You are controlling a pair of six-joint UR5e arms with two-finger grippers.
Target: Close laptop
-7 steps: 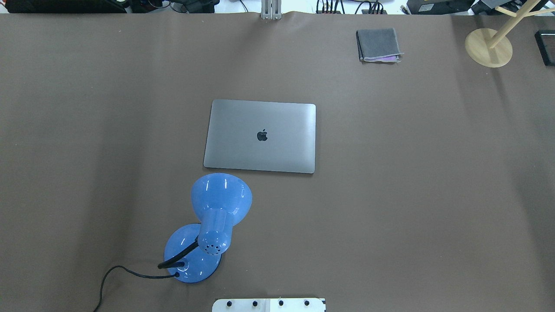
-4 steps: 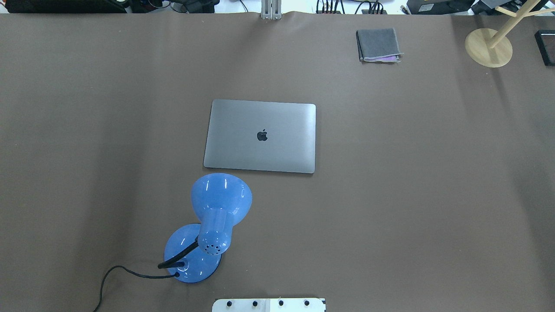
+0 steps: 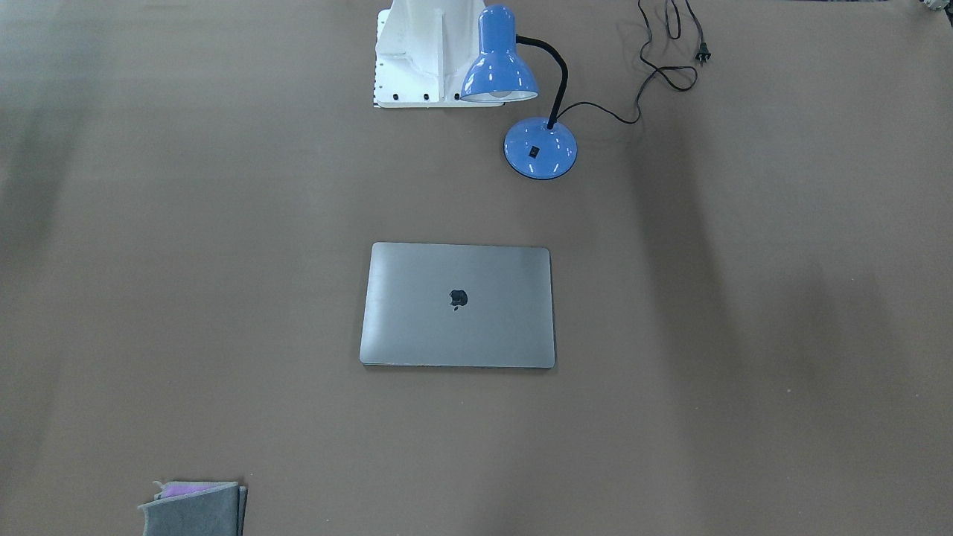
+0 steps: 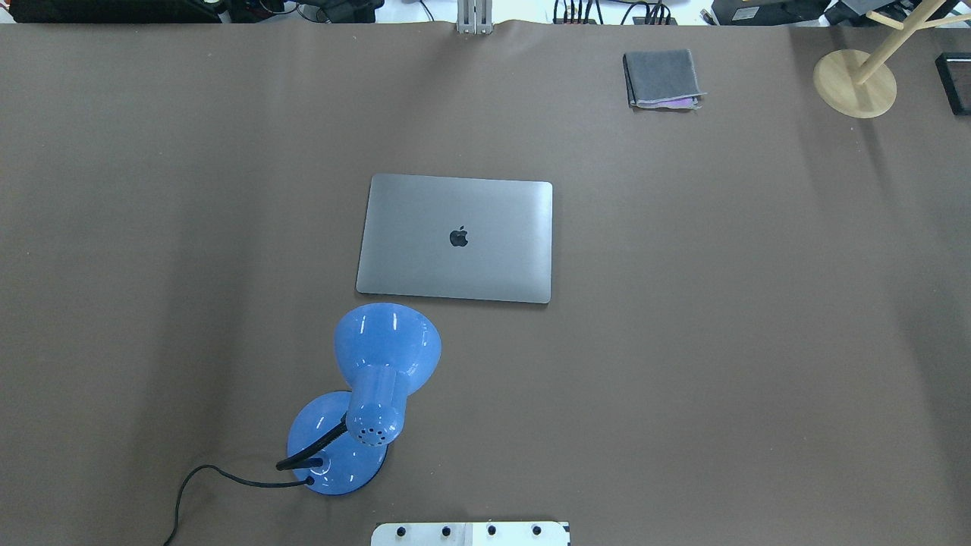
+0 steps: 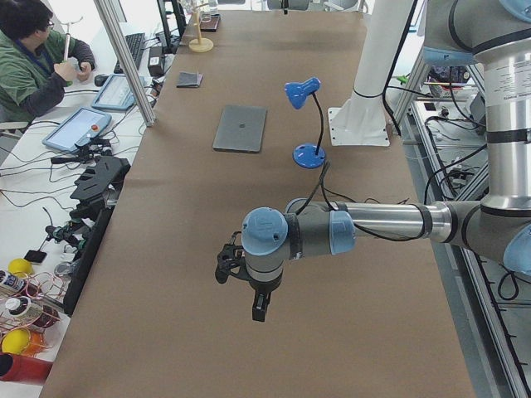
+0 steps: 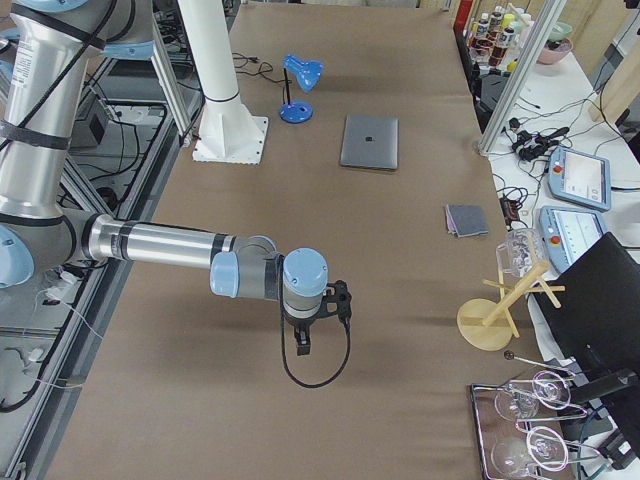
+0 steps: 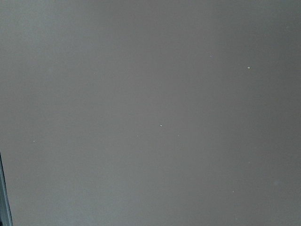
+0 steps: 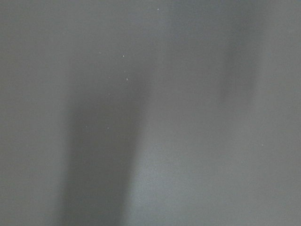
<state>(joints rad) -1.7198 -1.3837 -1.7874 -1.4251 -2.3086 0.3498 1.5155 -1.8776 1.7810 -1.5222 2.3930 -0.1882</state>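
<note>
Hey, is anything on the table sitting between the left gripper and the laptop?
Nothing visible does. In the left side view, only bare brown table lies between the left gripper and the closed laptop. The blue lamp stands beside that line, not on it.

The silver, blue-jointed left arm (image 5: 382,222) and matching right arm (image 6: 160,243) each stretch out level, wrists bent so the black left gripper (image 5: 259,308) and black right gripper (image 6: 302,345) point down, finger spacing unreadable.

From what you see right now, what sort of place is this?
Likely a robotics lab: robot arm over a long table, a man at a desk, cables and control tablets.
</note>
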